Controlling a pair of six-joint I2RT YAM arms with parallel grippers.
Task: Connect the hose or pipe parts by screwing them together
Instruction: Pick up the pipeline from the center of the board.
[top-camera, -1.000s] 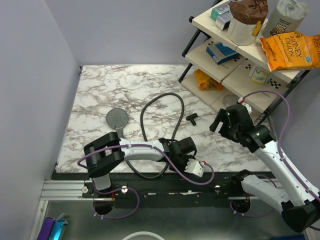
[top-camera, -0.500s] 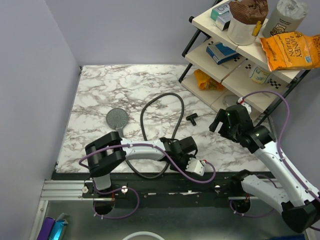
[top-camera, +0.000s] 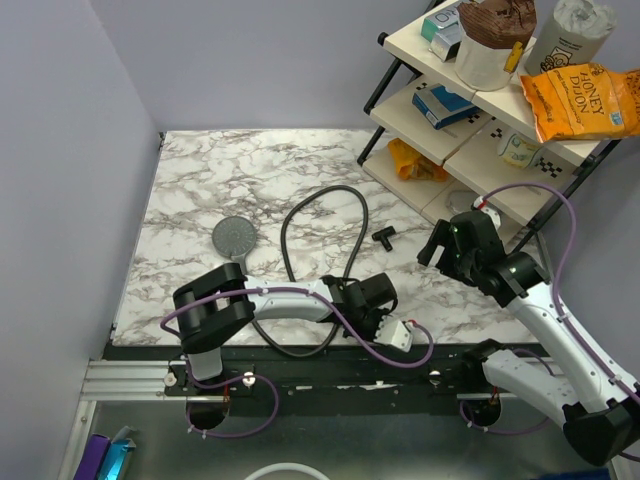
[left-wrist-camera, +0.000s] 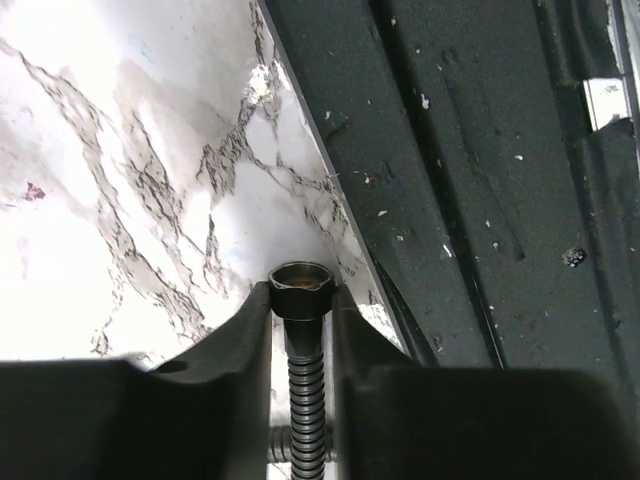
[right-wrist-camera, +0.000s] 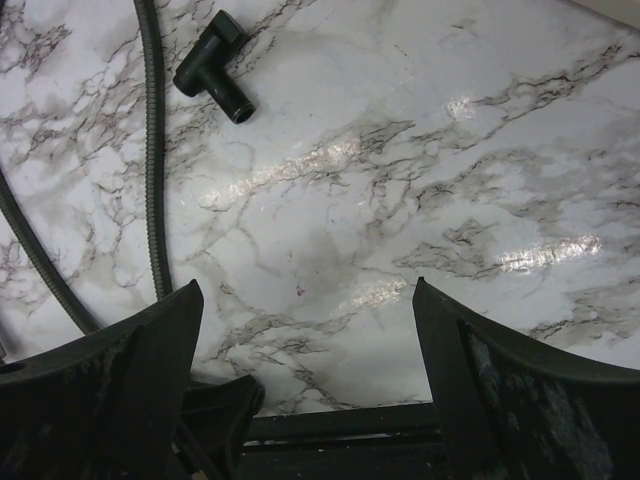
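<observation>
The dark grey shower head (top-camera: 235, 238) lies face up on the left of the marble table, its handle running under my left arm. The black hose (top-camera: 300, 215) loops across the middle and back toward the near edge; a stretch of the hose (right-wrist-camera: 152, 150) also shows in the right wrist view. My left gripper (top-camera: 378, 312) sits low at the near table edge. In its wrist view the gripper (left-wrist-camera: 302, 300) is shut on the hose's end nut (left-wrist-camera: 302, 285), both fingers against the nut's sides. My right gripper (top-camera: 450, 250) hovers open over bare marble, and its wrist view shows nothing between the gripper's (right-wrist-camera: 305, 330) fingers.
A small black T-shaped fitting (top-camera: 383, 237) lies on the table right of the hose loop, and this fitting (right-wrist-camera: 213, 68) is also in the right wrist view. A black-framed shelf (top-camera: 470, 130) with packets and boxes stands at the back right. The dark rail (left-wrist-camera: 470, 200) borders the near table edge.
The left gripper's jaws have closed in onto the hose's end nut. The left arm has shifted slightly right. The right arm has not moved.
</observation>
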